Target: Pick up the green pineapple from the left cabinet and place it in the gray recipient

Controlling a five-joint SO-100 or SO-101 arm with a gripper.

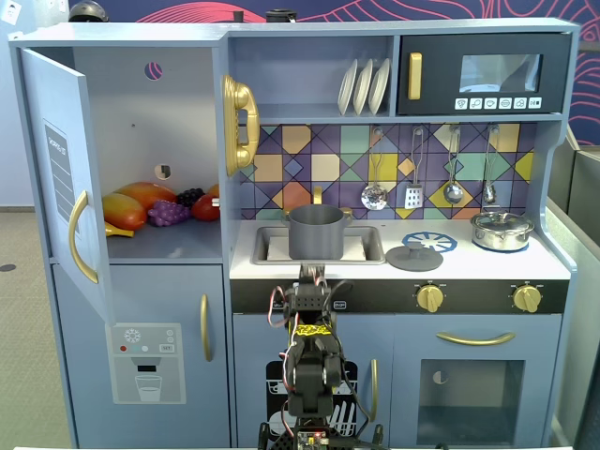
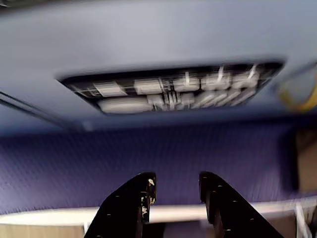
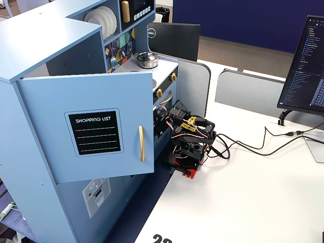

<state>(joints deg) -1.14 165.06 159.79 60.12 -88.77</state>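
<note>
The left cabinet (image 1: pixel 141 122) stands open, its door (image 1: pixel 56 169) swung out to the left. On its shelf lie orange and yellow fruit (image 1: pixel 131 204), purple grapes (image 1: pixel 169 214) and a red fruit. No green pineapple shows in any view. The gray pot (image 1: pixel 316 232) stands in the sink. My arm (image 1: pixel 309 361) is folded low in front of the kitchen, also in the other fixed view (image 3: pixel 190 139). In the wrist view my gripper (image 2: pixel 177 184) is open and empty, facing the lower cabinet front and carpet.
A flat gray lid (image 1: pixel 413 258) lies on the counter right of the sink, and a shiny silver pot (image 1: pixel 502 230) stands on the stove. The open cabinet door (image 3: pixel 96 131) juts out over the white table (image 3: pixel 243 202). A monitor (image 3: pixel 306 61) stands at the right.
</note>
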